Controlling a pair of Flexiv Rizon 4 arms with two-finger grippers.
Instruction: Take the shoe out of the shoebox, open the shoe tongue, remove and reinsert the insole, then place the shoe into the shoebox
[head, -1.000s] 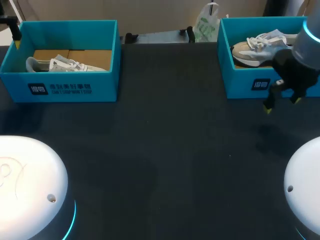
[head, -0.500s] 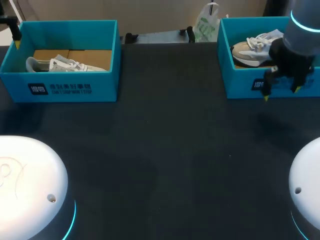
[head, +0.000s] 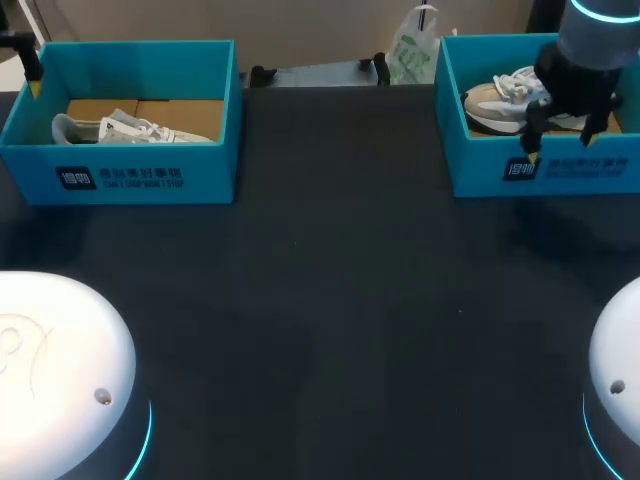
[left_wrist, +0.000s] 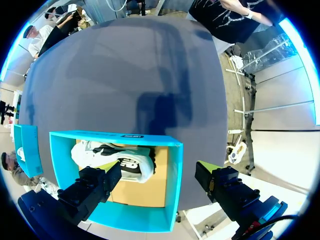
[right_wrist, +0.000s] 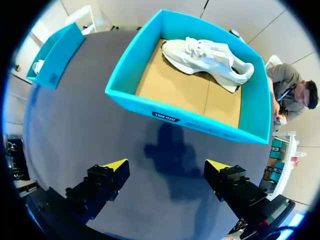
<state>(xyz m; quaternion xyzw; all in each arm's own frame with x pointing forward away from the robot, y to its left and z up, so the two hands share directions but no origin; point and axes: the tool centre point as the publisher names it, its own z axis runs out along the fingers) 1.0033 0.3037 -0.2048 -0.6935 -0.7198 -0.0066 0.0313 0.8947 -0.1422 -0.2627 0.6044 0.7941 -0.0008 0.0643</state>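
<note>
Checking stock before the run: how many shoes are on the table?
2. One shoe lies in the left shoebox at the table's far left; the other shoe lies in the right shoebox, ahead of the right gripper. Wrist views show no others inside.

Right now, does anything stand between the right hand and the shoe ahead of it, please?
Only the near wall of the box lies between the right hand and the shoe; the box is open on top.

The head camera looks down from above and behind on the table (head: 330, 300), with the left shoebox (head: 150, 175) and right shoebox (head: 480, 170) at its far side. The left wrist camera hangs close above the left shoebox; the right wrist camera, just before the right shoebox, sees both.
</note>
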